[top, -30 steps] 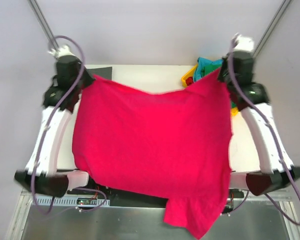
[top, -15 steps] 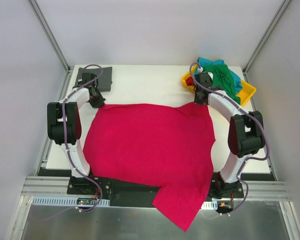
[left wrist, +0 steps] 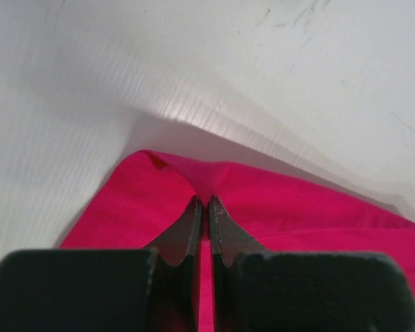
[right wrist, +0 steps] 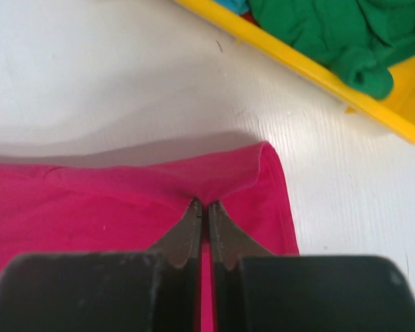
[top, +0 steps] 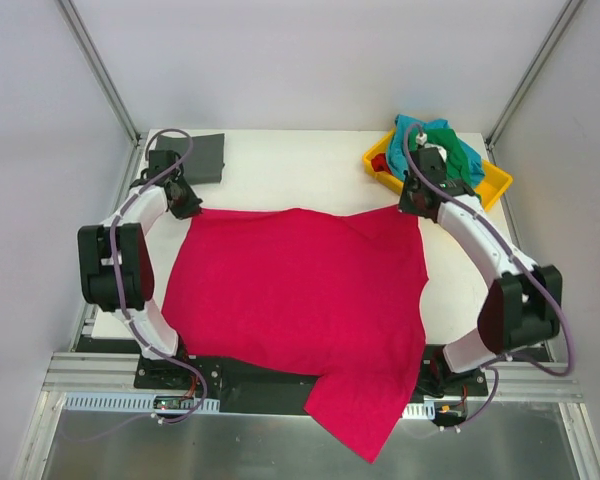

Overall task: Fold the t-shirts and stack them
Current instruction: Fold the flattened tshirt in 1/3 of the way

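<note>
At the near edge, the crimson t-shirt spills off the table, and one loose part of it hangs down over the front rail, right of centre. From there the shirt lies spread nearly flat across the middle of the table, with a shallow crease running from its far edge toward the right. Its far left corner is pinched in the left gripper, jaws pressed together on a small ridge of red cloth that lifts just off the white surface. The far right corner is nipped the same way by the right gripper, whose jaws meet on the hem. Beyond the left gripper, a dark grey t-shirt lies as a flat square at the far left corner. At the far right sits the yellow tray, holding the crumpled green t-shirt and the teal t-shirt.
</note>
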Controlling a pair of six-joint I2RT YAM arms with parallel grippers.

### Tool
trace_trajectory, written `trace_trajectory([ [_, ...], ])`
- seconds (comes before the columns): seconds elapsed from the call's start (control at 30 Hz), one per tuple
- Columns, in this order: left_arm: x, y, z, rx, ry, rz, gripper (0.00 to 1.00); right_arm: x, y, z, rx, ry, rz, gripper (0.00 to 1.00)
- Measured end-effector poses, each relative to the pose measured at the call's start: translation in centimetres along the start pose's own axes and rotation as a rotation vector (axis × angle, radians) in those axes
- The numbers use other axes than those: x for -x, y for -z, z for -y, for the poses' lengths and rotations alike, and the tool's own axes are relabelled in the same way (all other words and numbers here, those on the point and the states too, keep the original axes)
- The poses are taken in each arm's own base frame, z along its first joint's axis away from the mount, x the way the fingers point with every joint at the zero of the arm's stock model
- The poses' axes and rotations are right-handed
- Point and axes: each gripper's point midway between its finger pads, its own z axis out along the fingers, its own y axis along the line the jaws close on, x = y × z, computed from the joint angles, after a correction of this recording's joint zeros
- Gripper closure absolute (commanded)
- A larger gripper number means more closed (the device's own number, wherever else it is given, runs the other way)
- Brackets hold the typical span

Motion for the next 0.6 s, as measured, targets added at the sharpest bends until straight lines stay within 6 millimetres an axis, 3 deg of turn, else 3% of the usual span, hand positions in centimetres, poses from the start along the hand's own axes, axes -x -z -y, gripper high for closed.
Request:
trace_trajectory([
  [0.23,-1.0,4.4,-0.2,-0.037,-0.007,0.07,1.0,-3.1,5.4,1.7,0.047,-0.048,-0.015,0.98],
  [0.6,-5.3,7.3,-4.5,0.065,0.034,0.075,1.0,-9.7,10.4,3.0,0.157,-0.057,-0.114,0.96],
])
